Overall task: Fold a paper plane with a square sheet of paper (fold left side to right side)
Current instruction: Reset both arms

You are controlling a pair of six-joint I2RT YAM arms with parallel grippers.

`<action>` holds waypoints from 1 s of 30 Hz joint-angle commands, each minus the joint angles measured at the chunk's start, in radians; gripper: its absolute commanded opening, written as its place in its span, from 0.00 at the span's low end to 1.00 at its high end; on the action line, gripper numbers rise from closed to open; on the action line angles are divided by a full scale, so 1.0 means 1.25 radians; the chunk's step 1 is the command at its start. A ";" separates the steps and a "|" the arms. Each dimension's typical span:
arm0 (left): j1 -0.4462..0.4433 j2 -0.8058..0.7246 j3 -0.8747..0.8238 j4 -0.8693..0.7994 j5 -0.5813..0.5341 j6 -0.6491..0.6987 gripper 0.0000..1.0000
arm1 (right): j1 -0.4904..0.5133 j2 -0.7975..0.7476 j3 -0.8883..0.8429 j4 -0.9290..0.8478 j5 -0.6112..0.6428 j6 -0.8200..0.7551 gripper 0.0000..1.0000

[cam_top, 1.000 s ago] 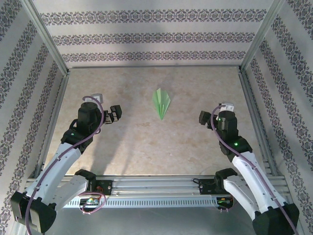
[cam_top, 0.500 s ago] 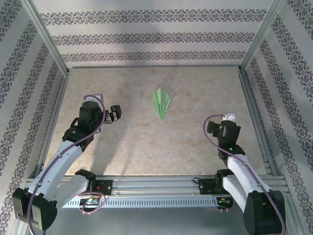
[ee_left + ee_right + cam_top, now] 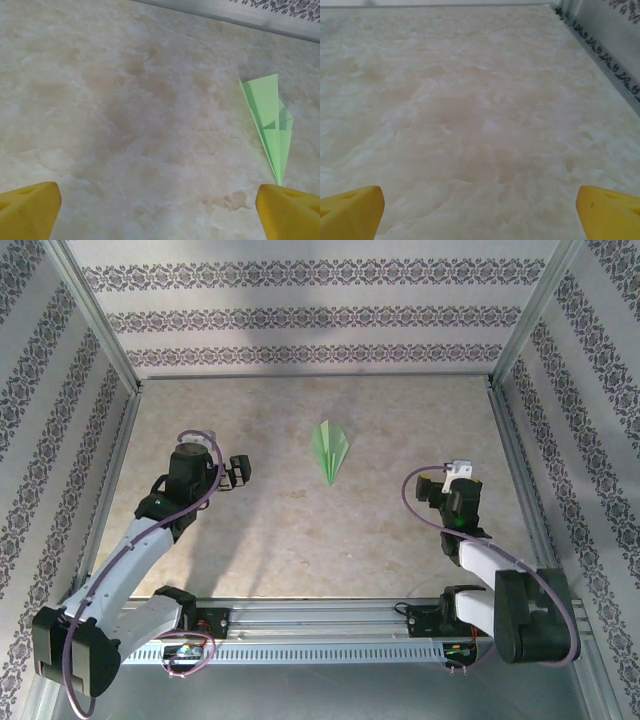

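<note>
The square sheet of paper lies folded into a slim pale green paper plane (image 3: 330,448) flat on the marble table, nose toward the near edge. My left gripper (image 3: 238,472) hovers open to the plane's left, well apart from it. In the left wrist view the paper plane (image 3: 270,120) lies at the right, its nose just above my right yellow fingertip (image 3: 290,212), and the left gripper (image 3: 160,212) holds nothing. My right gripper (image 3: 426,490) is drawn back near the right side, open. In the right wrist view the right gripper (image 3: 480,212) has only bare table between its yellow fingertips (image 3: 350,210).
Patterned walls on metal posts enclose the table on three sides. An aluminium rail (image 3: 320,625) with both arm bases runs along the near edge. The right wall's metal edge (image 3: 605,50) is close to my right gripper.
My right arm has folded back toward its base, its gripper moving nearer and slightly right. The left arm shifted only a little. The plane stayed put.
</note>
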 commanded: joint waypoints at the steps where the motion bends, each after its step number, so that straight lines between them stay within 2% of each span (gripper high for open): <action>1: 0.013 0.007 0.033 0.033 -0.002 0.017 1.00 | -0.012 0.042 0.034 0.123 -0.051 -0.019 0.98; 12: 0.019 0.024 0.049 0.031 -0.009 0.024 1.00 | -0.073 0.097 0.062 0.157 -0.184 0.017 0.98; 17: 0.023 0.020 0.046 0.032 -0.011 0.026 1.00 | -0.077 0.164 0.051 0.266 -0.245 0.036 0.98; 24: 0.029 0.003 0.047 0.006 -0.018 0.035 1.00 | -0.066 0.300 0.041 0.428 -0.274 0.024 0.98; 27: 0.031 -0.008 0.044 -0.011 -0.032 0.040 1.00 | -0.063 0.291 0.079 0.341 -0.270 0.015 0.98; 30: 0.035 -0.020 0.044 -0.024 -0.043 0.050 1.00 | -0.036 0.294 0.104 0.312 -0.211 0.005 0.98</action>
